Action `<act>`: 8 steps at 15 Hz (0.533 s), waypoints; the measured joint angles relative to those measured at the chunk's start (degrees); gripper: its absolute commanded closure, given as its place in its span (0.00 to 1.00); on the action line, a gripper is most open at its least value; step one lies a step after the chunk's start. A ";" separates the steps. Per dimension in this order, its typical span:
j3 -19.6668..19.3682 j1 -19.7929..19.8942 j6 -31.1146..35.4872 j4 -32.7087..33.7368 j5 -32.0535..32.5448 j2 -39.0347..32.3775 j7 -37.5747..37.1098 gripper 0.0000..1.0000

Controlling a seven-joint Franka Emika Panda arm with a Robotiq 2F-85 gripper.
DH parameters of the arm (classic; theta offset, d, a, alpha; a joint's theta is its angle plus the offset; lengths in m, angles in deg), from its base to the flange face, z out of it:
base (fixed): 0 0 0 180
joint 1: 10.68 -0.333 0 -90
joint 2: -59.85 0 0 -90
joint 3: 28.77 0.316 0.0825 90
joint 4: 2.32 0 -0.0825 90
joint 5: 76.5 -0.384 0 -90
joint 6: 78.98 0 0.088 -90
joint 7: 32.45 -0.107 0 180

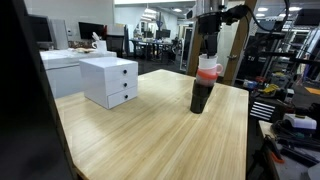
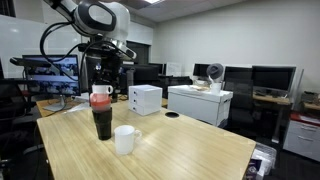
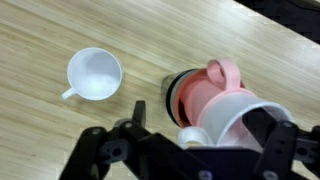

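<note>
The gripper [image 3: 200,128] stands open, jaws spread to either side of a white cup's wall. This cup is nested in a pink mug [image 3: 212,80], itself set in a dark cup [image 1: 201,98] upright on the table [image 1: 150,135]. The stack looks light, stiff, smooth and tippy, best pinched across the top cup's rim. A white mug [image 3: 93,73] stands nearby.
</note>
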 measured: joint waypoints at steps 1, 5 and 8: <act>-0.02 0.02 0.91 -0.27 0.15 0.00 -0.43 0.00; -0.04 0.13 4.47 -1.10 1.53 0.00 -2.17 0.00; -0.04 0.35 7.61 -2.20 2.57 0.01 -3.22 0.00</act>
